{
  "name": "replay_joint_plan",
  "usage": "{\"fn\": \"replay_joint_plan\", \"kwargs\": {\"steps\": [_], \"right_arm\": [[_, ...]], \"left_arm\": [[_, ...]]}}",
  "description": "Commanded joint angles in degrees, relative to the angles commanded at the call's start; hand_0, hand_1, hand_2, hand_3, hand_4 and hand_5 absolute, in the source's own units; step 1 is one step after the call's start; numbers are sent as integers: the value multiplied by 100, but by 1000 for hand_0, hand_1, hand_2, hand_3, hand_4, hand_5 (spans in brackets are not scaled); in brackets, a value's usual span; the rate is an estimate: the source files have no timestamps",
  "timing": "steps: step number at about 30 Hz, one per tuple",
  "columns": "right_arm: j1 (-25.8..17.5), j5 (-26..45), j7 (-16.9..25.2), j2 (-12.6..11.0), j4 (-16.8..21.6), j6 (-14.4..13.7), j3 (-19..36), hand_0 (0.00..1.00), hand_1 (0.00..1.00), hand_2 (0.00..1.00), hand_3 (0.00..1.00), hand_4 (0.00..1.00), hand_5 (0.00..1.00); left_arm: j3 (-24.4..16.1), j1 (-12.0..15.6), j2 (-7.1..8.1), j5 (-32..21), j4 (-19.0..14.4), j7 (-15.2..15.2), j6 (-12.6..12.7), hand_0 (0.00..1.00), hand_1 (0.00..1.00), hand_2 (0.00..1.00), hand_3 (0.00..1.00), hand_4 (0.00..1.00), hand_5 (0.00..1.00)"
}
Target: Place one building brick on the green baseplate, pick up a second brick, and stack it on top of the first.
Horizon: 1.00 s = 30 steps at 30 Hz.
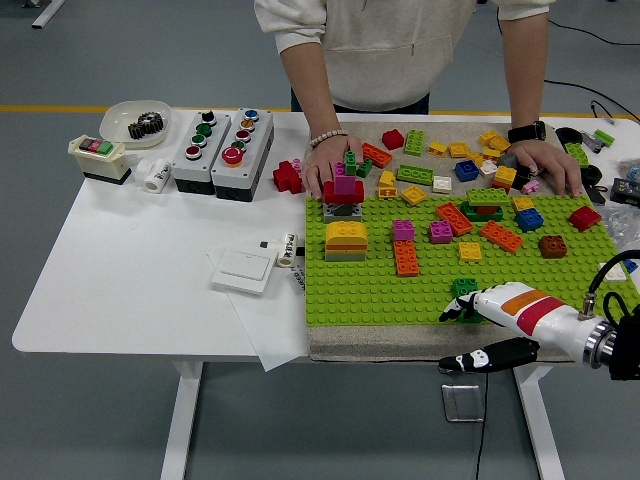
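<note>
baseplate: green baseplate [400, 290], studded and lime-coloured, lying flat at the table's right end, its near edge close to the table's near edge

held brick: dark green brick [464, 288], oblong, at the baseplate's near edge right of the middle, with the right hand [478, 308] touching it

placed bricks: a pink brick [403, 230] sits directly above an orange brick [406, 258] near the baseplate's middle; a yellow brick [470, 251] lies to their right

stack: a red, magenta and grey stack [343, 196] stands upright at the baseplate's far left corner
</note>
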Motion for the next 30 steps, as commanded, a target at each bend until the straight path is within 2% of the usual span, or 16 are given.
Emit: {"fn": "replay_joint_plan", "kwargs": {"steps": [3, 5, 7, 8, 10, 14, 15, 23, 30], "right_arm": [[-28, -1, 35, -19, 66, -104, 45, 573, 645, 713, 740, 998, 998], [-17, -44, 35, -23, 63, -430, 71, 573, 645, 713, 740, 998, 998], [-9, -69, 30, -23, 48, -526, 75, 573, 645, 713, 740, 998, 998], [15, -217, 15, -22, 3, -739, 77, 672, 683, 736, 744, 998, 998], [43, -426, -21, -15, -71, -928, 90, 672, 683, 736, 744, 998, 998], [97, -618, -71, -14, -245, -883, 76, 672, 683, 736, 744, 998, 998], [105, -652, -78, -12, -288, -856, 68, 769, 732, 763, 760, 998, 998], [151, -725, -58, 10, -605, -785, -19, 774, 735, 765, 760, 998, 998], [144, -756, -45, 24, -647, -793, -38, 774, 736, 765, 761, 998, 998]], "left_arm": [[6, 1, 0, -14, 1, -6, -1, 823, 790, 777, 601, 677, 676], [8, 2, 1, -19, 2, -9, -3, 823, 790, 777, 601, 677, 676], [8, 1, 1, -19, 2, -9, -3, 823, 790, 777, 601, 677, 676], [7, 1, 0, -21, 2, -10, -2, 823, 789, 776, 601, 677, 676], [10, -1, 2, -21, 0, -11, -3, 823, 789, 776, 601, 677, 676], [4, -2, 0, -10, 3, -6, -3, 823, 789, 776, 601, 677, 676], [0, -3, 0, -4, 3, -3, -2, 823, 789, 776, 602, 677, 676], [-42, 8, -2, 83, 4, 36, 7, 823, 788, 777, 602, 677, 676], [-84, 19, -1, 166, 5, 68, 13, 824, 788, 776, 602, 677, 676]]}}
